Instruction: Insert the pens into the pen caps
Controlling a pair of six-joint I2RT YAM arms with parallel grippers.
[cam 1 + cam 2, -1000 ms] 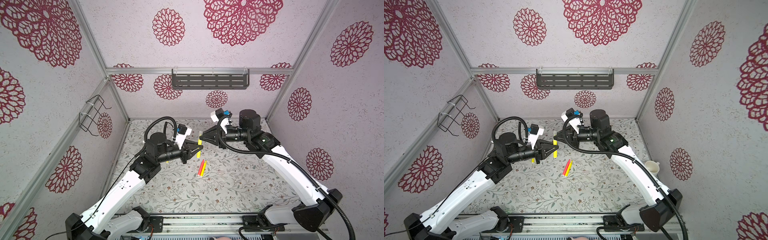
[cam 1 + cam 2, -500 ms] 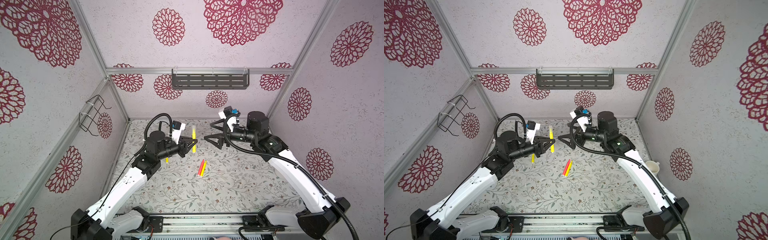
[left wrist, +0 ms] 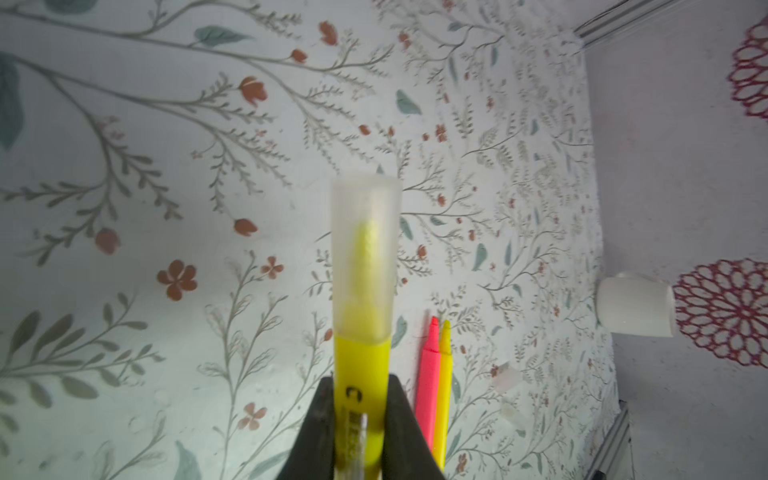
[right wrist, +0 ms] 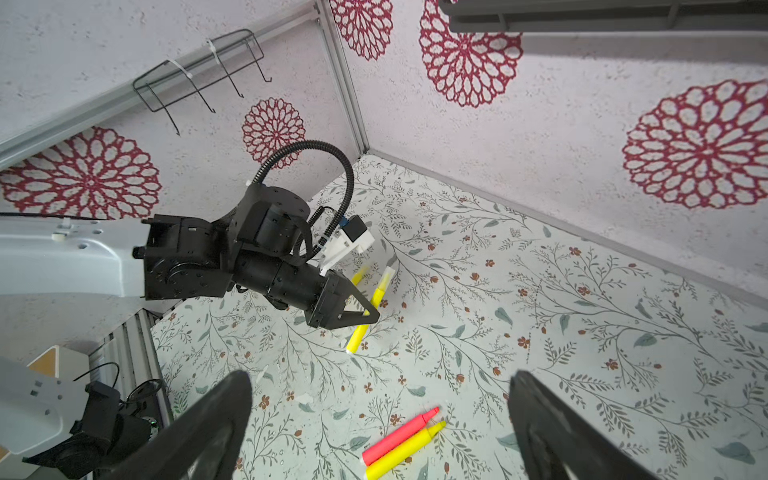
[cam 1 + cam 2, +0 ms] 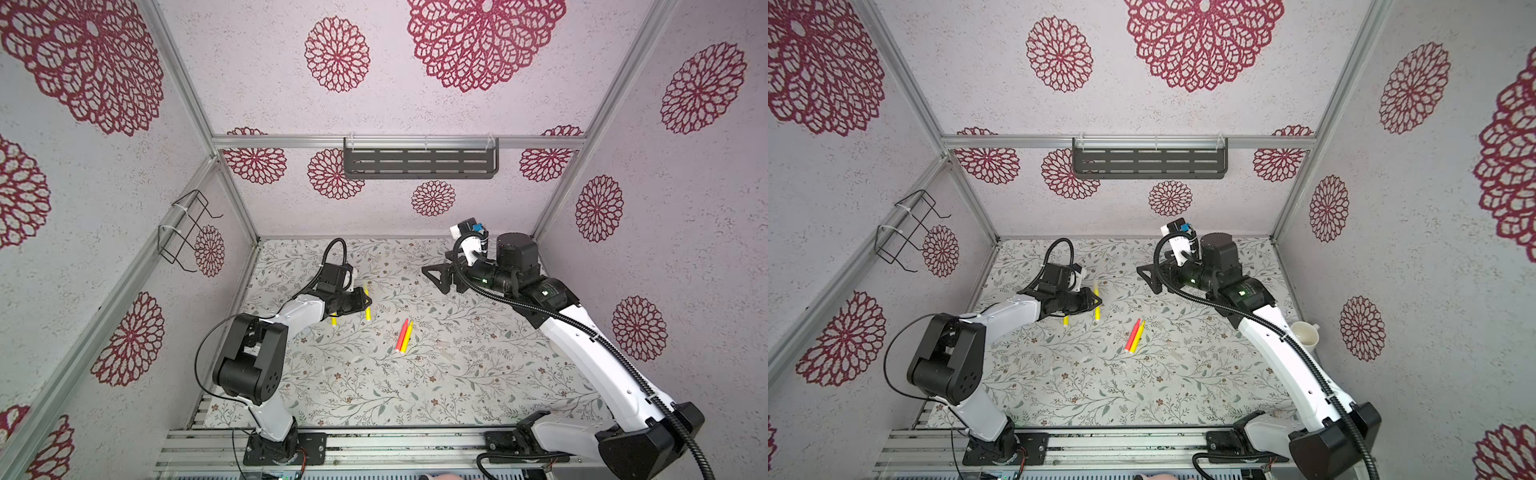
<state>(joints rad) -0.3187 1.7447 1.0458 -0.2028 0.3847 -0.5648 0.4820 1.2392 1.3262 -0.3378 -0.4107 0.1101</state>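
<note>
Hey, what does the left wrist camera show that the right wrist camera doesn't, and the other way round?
Only the left wrist view: the white cup by the wall and, up close, the clear cap seated over the tip of the held yellow pen.
Only the right wrist view: the left arm, a second yellow pen partly behind it, the wire rack, and the right gripper with its fingers wide apart.
Both: the left gripper shut on the held pen, and the red pen and third yellow pen lying side by side.
</note>
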